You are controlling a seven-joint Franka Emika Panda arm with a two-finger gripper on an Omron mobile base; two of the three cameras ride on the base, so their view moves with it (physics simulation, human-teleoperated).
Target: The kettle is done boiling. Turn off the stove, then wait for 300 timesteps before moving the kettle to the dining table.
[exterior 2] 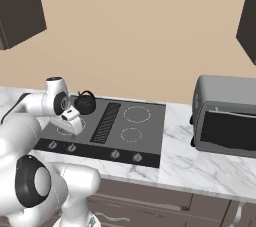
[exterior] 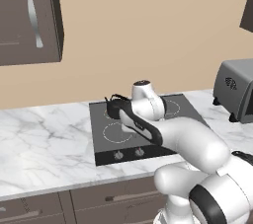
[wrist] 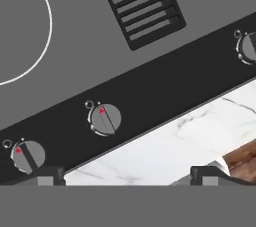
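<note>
- Hanging over the front knob strip of the stove [exterior 2: 145, 131], the gripper [wrist: 127, 176] points down with its jaws wide apart and nothing between them.
- Two knobs lie just ahead of the fingertips [wrist: 47, 175] in the hand view: a nearer knob [wrist: 105, 119] between the fingers' lines and a second knob [wrist: 28, 155] close to one fingertip; each carries a red mark.
- A third knob [wrist: 247, 47] sits at that view's edge.
- The kettle [exterior 2: 85, 103] stands upright on the stove's back left burner, just behind the arm's wrist.
- A toaster oven [exterior 2: 225, 116] rests on the marble counter [exterior 2: 185, 161], right of the stove and apart from it.
- The ribbed vent [exterior 2: 106, 122] runs down the stove's middle.
</note>
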